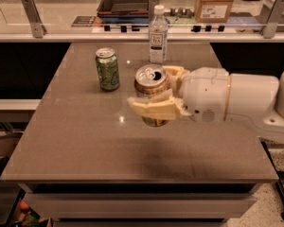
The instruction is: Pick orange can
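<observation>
The orange can [152, 85], with its silver pull-tab top showing, is held between the cream fingers [154, 109] of my gripper [162, 92]. The gripper is shut on the can and holds it upright, lifted clear above the brown table [85, 141]; a shadow lies on the table below it. The white arm reaches in from the right. The near finger covers the can's lower front.
A green can [107, 69] stands on the table to the left of the held can. A clear plastic bottle [157, 34] stands behind it near the table's far edge. A counter with a dark tray [127, 1] and a cardboard box [214, 3] runs behind the table.
</observation>
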